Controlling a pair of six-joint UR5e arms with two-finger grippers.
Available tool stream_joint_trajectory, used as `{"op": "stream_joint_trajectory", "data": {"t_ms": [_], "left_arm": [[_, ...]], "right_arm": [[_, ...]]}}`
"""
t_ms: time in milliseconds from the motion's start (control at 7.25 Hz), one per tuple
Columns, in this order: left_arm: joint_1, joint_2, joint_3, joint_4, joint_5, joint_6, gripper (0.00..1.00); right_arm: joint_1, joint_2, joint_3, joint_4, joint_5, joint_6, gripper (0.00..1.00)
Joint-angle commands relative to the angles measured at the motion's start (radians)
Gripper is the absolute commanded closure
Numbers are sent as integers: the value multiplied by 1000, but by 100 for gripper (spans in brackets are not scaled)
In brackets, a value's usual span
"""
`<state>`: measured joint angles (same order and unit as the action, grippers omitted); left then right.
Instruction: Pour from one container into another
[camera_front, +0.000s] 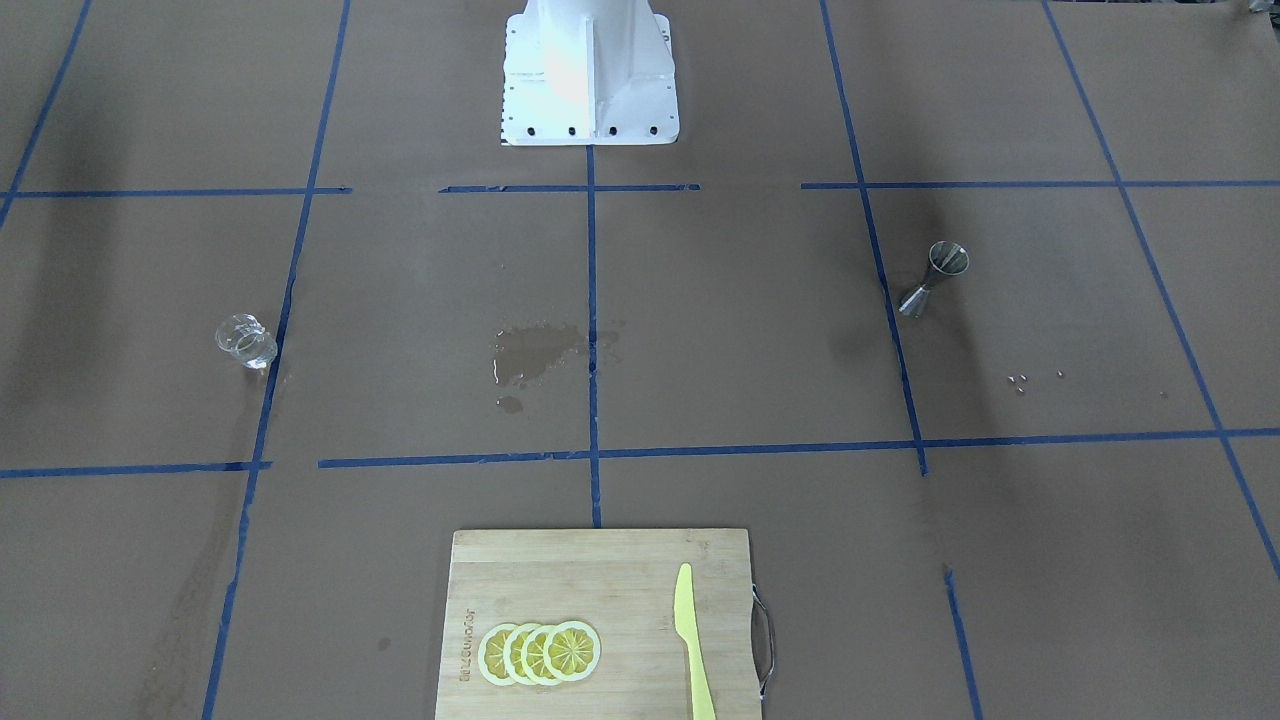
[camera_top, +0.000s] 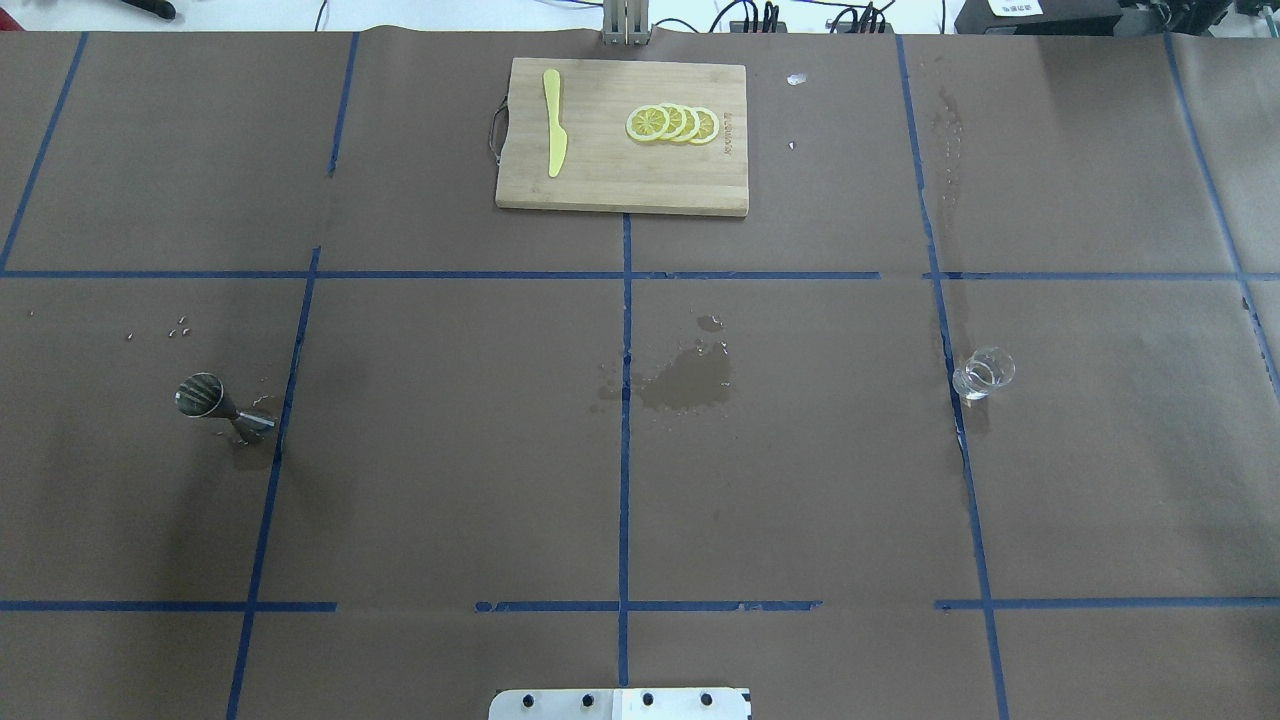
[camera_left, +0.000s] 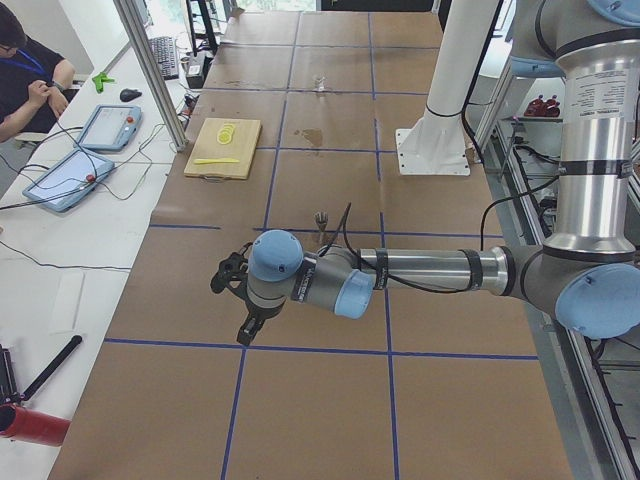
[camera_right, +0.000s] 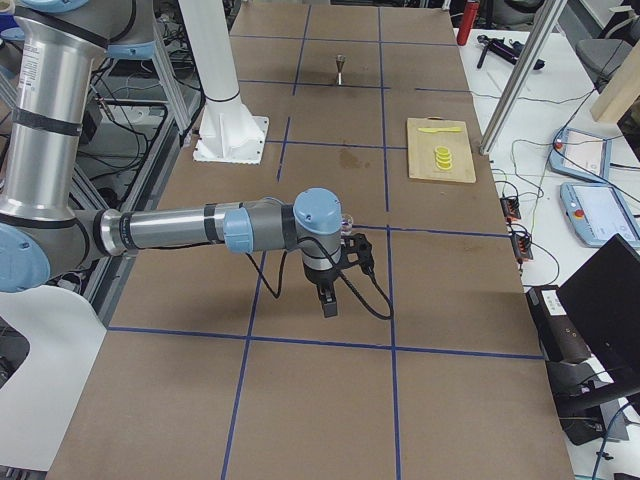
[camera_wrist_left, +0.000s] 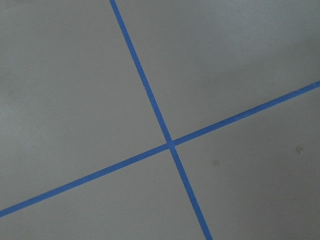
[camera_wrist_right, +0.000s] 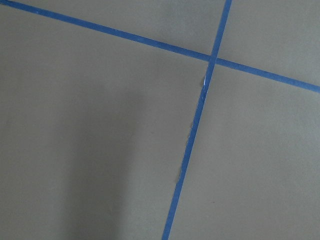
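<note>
Brown paper covers the table (camera_top: 450, 480), ruled into squares by blue tape (camera_top: 625, 500). On it stand one steel jigger (camera_top: 222, 403), upright on the robot's left side just beside a tape line, and one clear glass (camera_top: 983, 372) on the right side, touching another line. The two are well apart. Between them, across the centre line, lies one wet patch (camera_top: 685, 383). A few small water drops lie near the jigger.

At the far edge sits one wooden cutting board (camera_top: 600, 170) holding four overlapping lemon slices (camera_top: 672, 123) and one yellow knife (camera_top: 553, 125).

Neither arm shows in the overhead or front views. Only the side views catch them: the left gripper (camera_left: 246, 332) hangs high over the paper near the jigger, and the right gripper (camera_right: 328, 305) hangs high beside a tape crossing. From these views I cannot tell whether either claw is released or clenched. Both wrist views show only paper and crossed tape. One seated person (camera_left: 25, 80) appears in the left side view alone.
</note>
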<state>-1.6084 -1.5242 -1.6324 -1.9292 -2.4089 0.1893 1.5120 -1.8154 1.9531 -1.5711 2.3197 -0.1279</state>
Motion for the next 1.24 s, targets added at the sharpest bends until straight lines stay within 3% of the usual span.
{"op": "stream_joint_trajectory", "data": {"t_ms": [0,276,552,828,1104], "left_arm": [[-1,6,-32,-129,-22,-100,0],[13,50,-27,-405,-26,-340,0],[191,101,-23,-735,12,-683,0],[373,120,-30,-958,213,-894,0],[526,147,-58,-1071,431,-982,0]], "right_arm": [[-1,16,-11,0,6,14,0],[-3,16,-11,0,9,19,0],[-3,18,-13,6,10,19,0],[-3,16,-11,6,10,17,0],[-3,16,-13,6,9,17,0]]}}
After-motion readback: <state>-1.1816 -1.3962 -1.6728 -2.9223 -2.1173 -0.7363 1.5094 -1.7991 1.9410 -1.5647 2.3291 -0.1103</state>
